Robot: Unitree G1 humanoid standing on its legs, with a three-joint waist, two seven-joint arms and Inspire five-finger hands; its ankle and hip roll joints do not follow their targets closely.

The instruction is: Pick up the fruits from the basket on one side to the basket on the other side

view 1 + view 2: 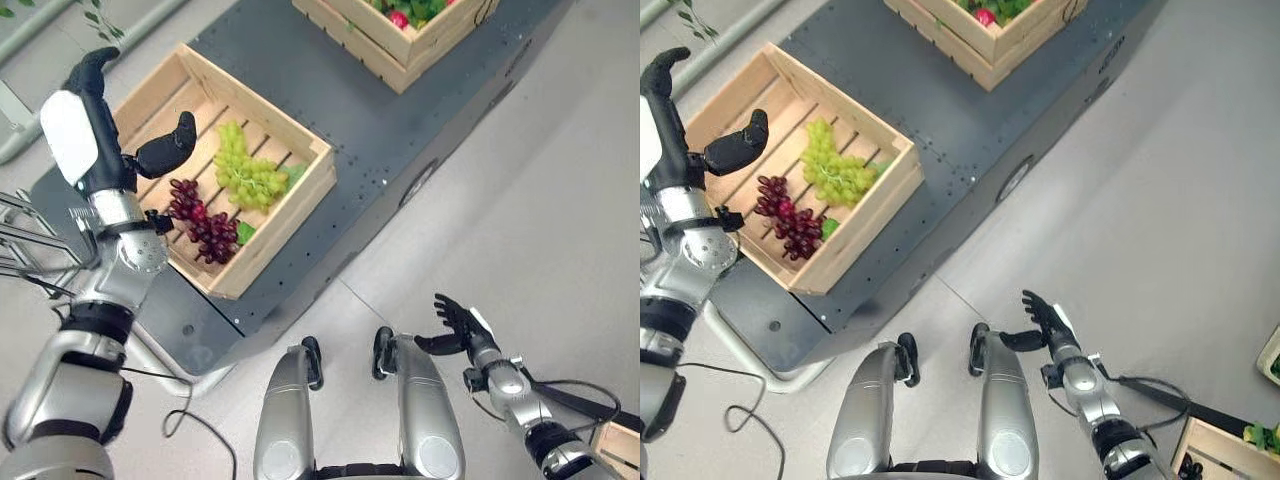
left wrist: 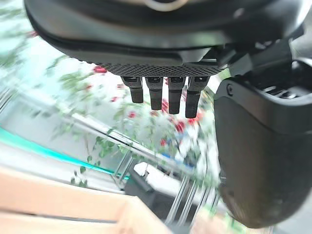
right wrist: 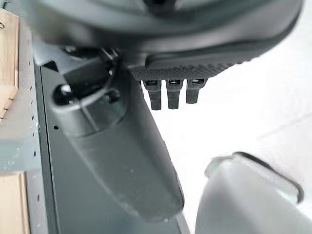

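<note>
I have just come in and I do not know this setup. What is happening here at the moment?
A humanoid robot stands at a dark grey table with two wooden crates. The near crate holds green grapes and dark red grapes. The left robot hand hangs open above that crate, holding nothing. The right robot hand is open too, low beside the table, over the floor. The far crate already holds some fruit. No grapes have been lifted yet.

Far crate (image 1: 400, 45) cut off by top edge; its fruit indistinct.
</note>
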